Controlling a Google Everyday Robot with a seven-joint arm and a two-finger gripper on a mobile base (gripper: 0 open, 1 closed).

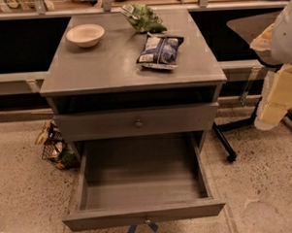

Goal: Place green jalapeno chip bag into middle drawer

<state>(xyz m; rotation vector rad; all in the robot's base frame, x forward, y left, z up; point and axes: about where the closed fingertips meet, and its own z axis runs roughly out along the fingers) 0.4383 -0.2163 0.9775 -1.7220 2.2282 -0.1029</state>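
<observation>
**Green bag on the cabinet top, middle drawer open**

The small crinkled green jalapeno chip bag, printed in leafy green with white patches, lies at the back of the flat top of the grey wooden cabinet, right of centre. Just in front of it, nearer the camera, lies a dark blue-and-white chip bag; the two look close together, and I cannot tell whether they touch. A shallow round cream bowl sits upright at the back left of the same top, well apart from both bags.

Below, the grey knobbed upper drawer front stands nearly flush with the cabinet. The wide grey wooden middle drawer is pulled far out toward the camera, with bits of blue tape at the lower edge of its front.

The robot's pale cream gripper hangs at the right edge of the view, beside the cabinet and well apart from the green bag. It is open and holds nothing.

A wire basket of packets sits on the speckled floor to the cabinet's left.
</observation>
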